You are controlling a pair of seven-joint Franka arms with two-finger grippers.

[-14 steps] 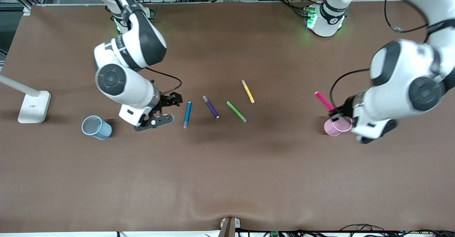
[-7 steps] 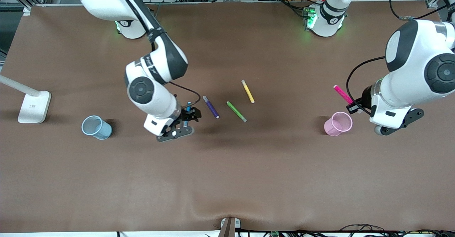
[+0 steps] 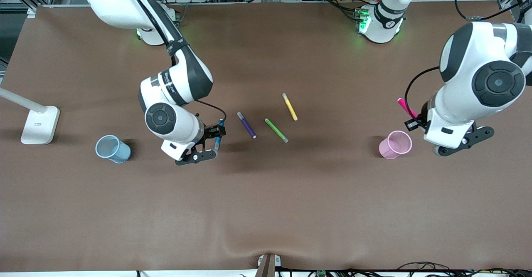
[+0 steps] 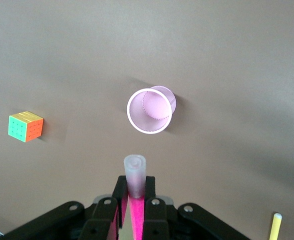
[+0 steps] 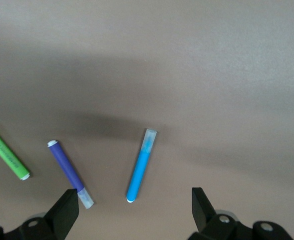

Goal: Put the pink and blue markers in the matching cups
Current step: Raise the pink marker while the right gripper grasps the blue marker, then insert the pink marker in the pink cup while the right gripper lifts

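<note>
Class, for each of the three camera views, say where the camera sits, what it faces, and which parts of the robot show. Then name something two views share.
Front view: high above the table, facing both arm bases; both arms show, with the right tool over the blue marker.
Left wrist view: on the left arm, looking down at the pink cup; the left tool is shut on the pink marker.
Right wrist view: on the right arm, looking down; open fingers show.
Shared: the purple marker appears in the front and right wrist views.
</note>
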